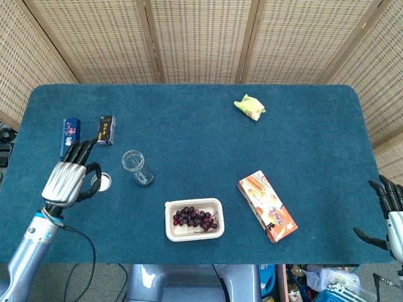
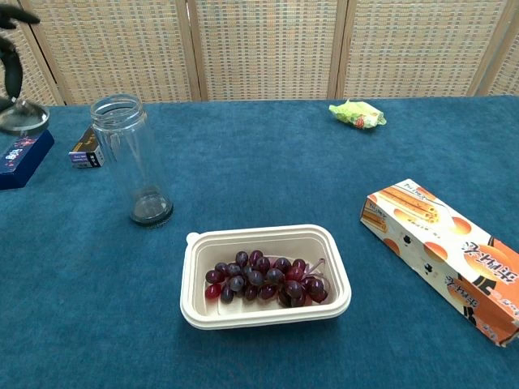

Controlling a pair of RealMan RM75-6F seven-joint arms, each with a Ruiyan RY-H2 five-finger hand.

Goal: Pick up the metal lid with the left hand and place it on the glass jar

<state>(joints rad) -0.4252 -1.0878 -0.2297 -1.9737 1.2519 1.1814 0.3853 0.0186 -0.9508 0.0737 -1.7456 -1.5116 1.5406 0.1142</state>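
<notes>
Gripping the thin, light, rigid metal lid by its rim, the left hand holds it raised just left of the fragile, tip-prone glass jar, while the right hand rests open-fingered beyond the table edge.

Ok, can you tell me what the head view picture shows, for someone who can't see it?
The robot's left hand holds a small round metal lid just left of a clear glass jar on a blue table. A white tray of purple grapes and an orange snack box lie nearby.
</notes>
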